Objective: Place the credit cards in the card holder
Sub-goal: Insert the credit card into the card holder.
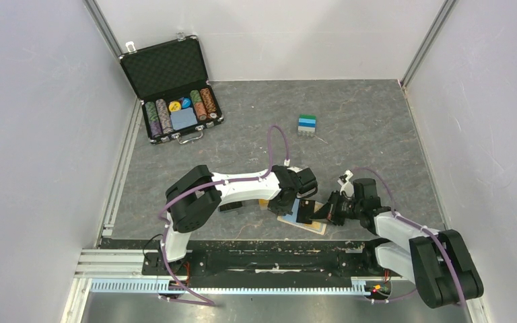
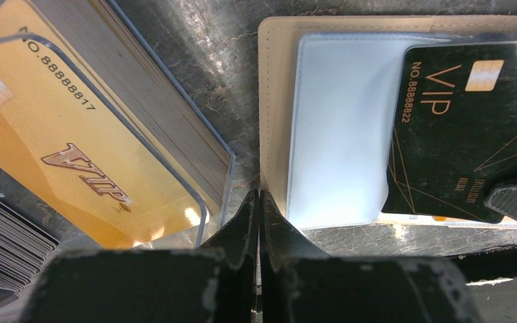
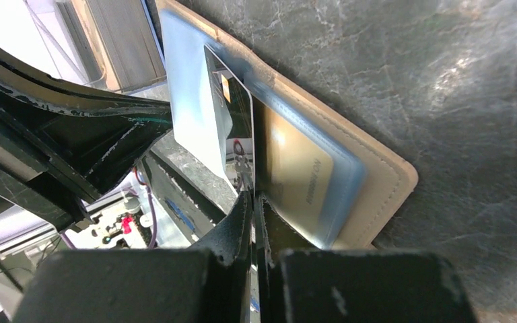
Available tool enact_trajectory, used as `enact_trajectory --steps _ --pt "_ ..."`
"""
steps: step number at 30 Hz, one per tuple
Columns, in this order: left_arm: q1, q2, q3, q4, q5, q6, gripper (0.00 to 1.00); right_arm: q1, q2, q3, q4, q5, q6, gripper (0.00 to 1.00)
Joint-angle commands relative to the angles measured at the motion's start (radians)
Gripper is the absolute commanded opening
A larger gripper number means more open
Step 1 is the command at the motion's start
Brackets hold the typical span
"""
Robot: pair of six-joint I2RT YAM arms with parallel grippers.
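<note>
The tan card holder lies open on the grey table, its clear plastic sleeves spread out. My right gripper is shut on a black VIP credit card, held on edge. In the left wrist view the same black card overlaps the sleeve's right side. A gold card sits inside another sleeve of the holder. My left gripper is shut with nothing in it, its tips at the holder's left edge. In the top view both grippers, left and right, meet over the holder.
A clear box with a stack of gold VIP cards lies just left of the holder. An open black chip case stands at the back left. A small blue, green and white block stack sits mid-table. White walls close in both sides.
</note>
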State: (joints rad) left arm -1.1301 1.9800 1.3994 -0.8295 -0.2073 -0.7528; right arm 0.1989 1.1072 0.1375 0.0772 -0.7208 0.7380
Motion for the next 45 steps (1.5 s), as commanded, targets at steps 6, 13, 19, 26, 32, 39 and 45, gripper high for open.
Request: enact_trajectory --steps 6,13,19,26,32,39,45 --pt "-0.009 0.021 0.023 -0.027 -0.001 0.023 0.02 -0.007 -0.105 0.02 -0.211 0.175 -0.121 0.0" --pt "-0.011 0.025 0.029 -0.027 -0.001 0.025 0.02 -0.008 -0.117 0.031 -0.275 0.107 -0.171 0.0" --pt "-0.012 0.028 0.035 -0.027 -0.002 0.025 0.02 -0.008 -0.098 0.057 -0.345 0.065 -0.233 0.0" --pt "-0.014 0.031 0.035 -0.026 -0.002 0.03 0.02 -0.007 -0.077 0.077 -0.374 0.035 -0.256 0.0" --pt "-0.015 0.036 0.038 -0.028 0.0 0.031 0.02 -0.008 -0.063 0.098 -0.444 0.049 -0.3 0.0" --pt "-0.015 0.04 0.038 -0.026 0.003 0.033 0.02 -0.008 -0.094 0.128 -0.506 0.074 -0.315 0.0" --pt "-0.015 0.038 0.038 -0.028 0.003 0.039 0.02 -0.008 -0.046 0.13 -0.478 0.07 -0.324 0.0"
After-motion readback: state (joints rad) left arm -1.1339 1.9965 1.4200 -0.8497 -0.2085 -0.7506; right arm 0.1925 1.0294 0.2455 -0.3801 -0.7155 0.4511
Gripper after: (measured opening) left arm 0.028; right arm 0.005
